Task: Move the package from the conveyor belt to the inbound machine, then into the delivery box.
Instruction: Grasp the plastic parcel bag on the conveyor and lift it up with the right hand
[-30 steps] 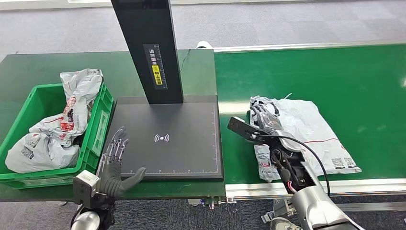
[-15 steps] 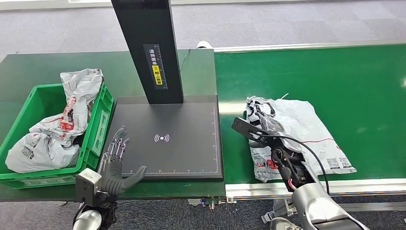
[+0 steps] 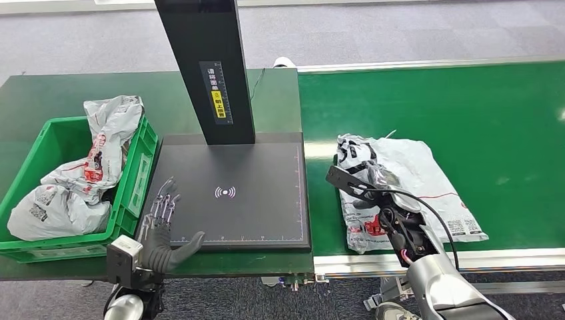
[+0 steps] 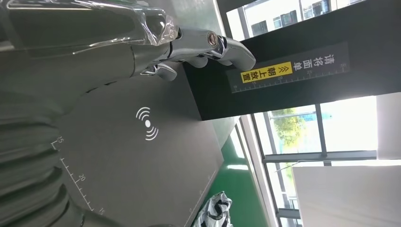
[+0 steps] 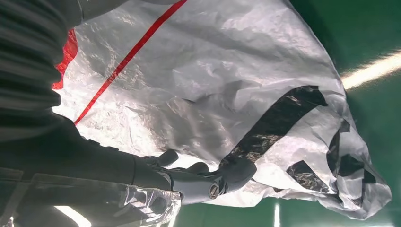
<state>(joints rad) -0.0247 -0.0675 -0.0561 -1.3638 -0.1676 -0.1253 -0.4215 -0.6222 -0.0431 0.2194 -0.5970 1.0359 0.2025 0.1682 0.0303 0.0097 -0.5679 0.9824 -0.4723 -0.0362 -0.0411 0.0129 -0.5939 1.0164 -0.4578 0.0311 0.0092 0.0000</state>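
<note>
Fingers (image 3: 373, 175) of the right hand (image 3: 372, 181) rest open on the crinkly white plastic package (image 3: 413, 180) on the green conveyor belt (image 3: 480, 113).
Head view: left hand (image 3: 160, 223) spread flat, holding nothing, at the black scanner pad's (image 3: 253, 173) corner, beside the green plastic crate (image 3: 136, 173). Right wrist view: fingers (image 5: 222, 177) extended over the package (image 5: 227, 90).

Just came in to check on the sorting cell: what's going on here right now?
The robot's right hand is on a white plastic package lying on the green conveyor belt, fingers open over its crumpled edge. Its left hand rests open at the edge of the black inbound machine, whose pad is bare. The green delivery box already holds other packages.
</note>
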